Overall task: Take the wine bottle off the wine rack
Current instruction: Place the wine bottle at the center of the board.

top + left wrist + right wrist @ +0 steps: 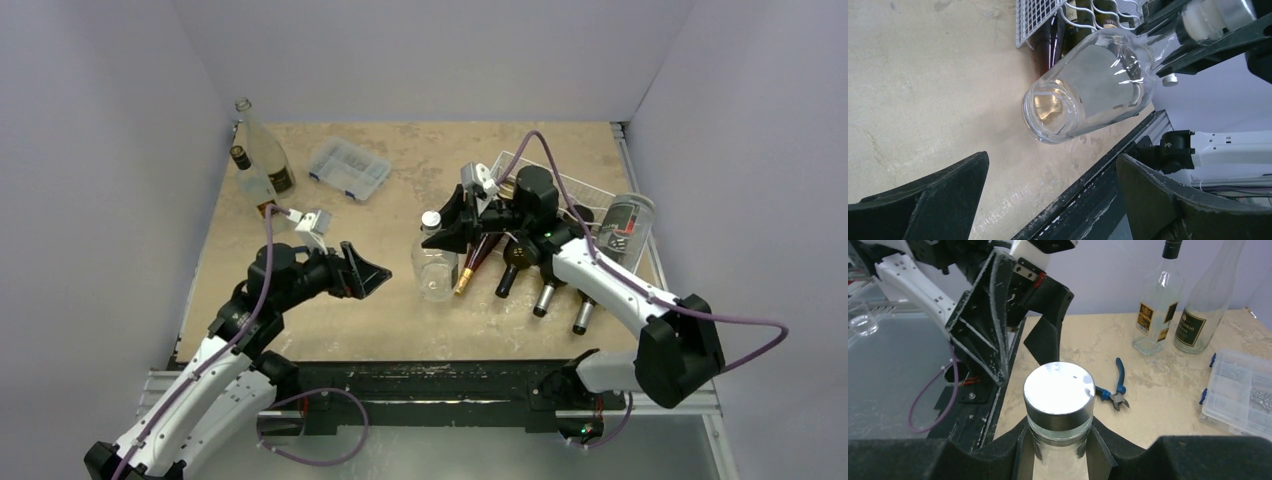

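The right pincer (1060, 442) clenches the wine bottle (435, 268) by its neck beside the wine rack (1040, 17), seemingly off the bench (400, 315). The left pincer (372, 272) stands released

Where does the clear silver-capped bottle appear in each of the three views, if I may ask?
Top external: clear bottle, centre of picture.
Left wrist: upper middle, base facing the camera.
Right wrist: bottom centre, mostly its cap.
Shared landmark: the left arm's open jaws.
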